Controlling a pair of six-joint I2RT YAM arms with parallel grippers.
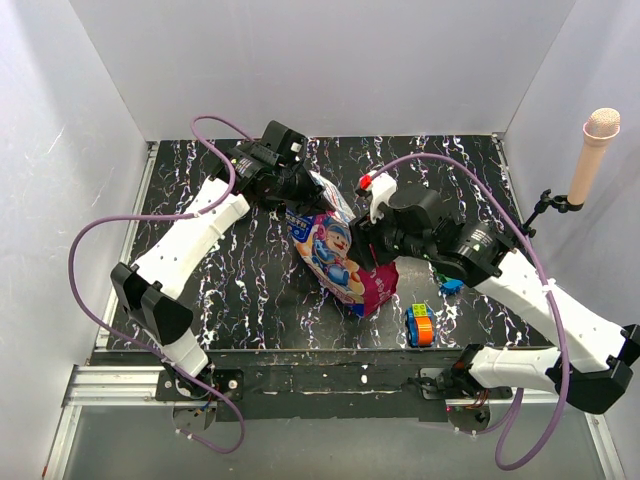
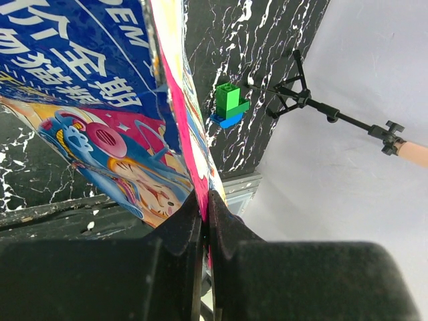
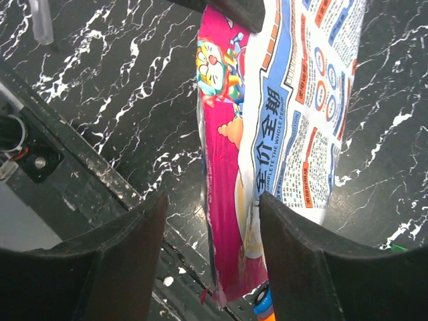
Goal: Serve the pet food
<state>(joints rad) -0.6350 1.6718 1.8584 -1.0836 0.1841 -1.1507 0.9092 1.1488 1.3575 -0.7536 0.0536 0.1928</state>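
Pet food is unseen, judged to be inside the bag [image 1: 335,255] at mid-table. The left gripper [image 2: 205,200] is pinched shut on the bag's far edge, propping it edge-up. The right gripper [image 3: 212,200] straddles the bag with jaws wide, gripping nothing, probably placed for a second hold. Blocks [image 1: 419,325] crowd the near right corner; the table [image 1: 250,290] lies bare to the left.

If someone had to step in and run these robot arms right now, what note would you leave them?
Left gripper: shut, pinching the pet food bag by its edge.
Right gripper: open, fingers either side of the bag, not gripping.
Bag: between the arms, toy blocks beside it.
Done: bag grasped; no kibble visible.
Left: getting the food out and served.
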